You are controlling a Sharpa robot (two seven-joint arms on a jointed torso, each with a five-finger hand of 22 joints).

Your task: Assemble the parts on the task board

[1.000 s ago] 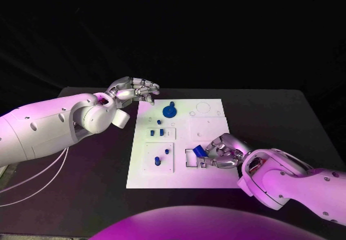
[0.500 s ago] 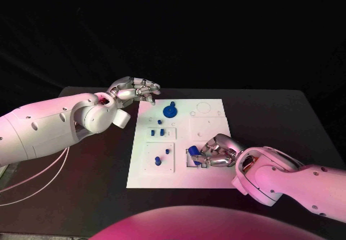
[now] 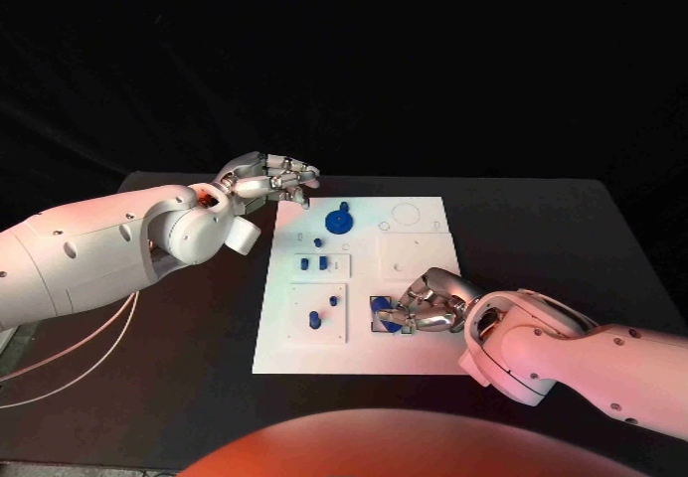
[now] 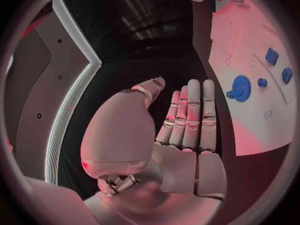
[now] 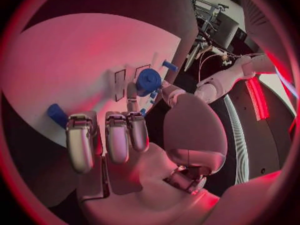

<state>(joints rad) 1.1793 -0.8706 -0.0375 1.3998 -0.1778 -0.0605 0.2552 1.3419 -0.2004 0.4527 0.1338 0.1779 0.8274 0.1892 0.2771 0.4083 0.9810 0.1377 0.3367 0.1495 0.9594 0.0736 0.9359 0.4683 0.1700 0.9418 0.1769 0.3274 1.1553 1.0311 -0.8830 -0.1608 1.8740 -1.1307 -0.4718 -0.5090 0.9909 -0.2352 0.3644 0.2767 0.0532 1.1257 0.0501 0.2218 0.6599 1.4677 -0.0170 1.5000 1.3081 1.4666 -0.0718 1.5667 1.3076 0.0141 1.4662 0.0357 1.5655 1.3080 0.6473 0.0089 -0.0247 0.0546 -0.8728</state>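
The white task board (image 3: 416, 238) lies in the middle of the black table. My right hand (image 3: 430, 304) is raised above the board's near right part, fingers curled, and holds a small blue part (image 3: 385, 316) at its fingertips, over a rectangular recess. The right wrist view has that blue part (image 5: 56, 114) beside the curled fingers (image 5: 106, 137), above the board (image 5: 75, 60). My left hand (image 3: 269, 179) hovers at the board's far left corner and holds nothing; its palm and fingers (image 4: 190, 115) are bare.
A blue gear (image 3: 338, 220) (image 4: 240, 88) (image 5: 149, 80) stands at the board's far side. Two blue blocks (image 3: 313, 264) and small blue pegs (image 3: 333, 299) sit along the board's left column. Black table surrounds the board.
My right hand has moved slightly left with the blue part, from beside the rectangular recess to over it. The left hand has stayed in place.
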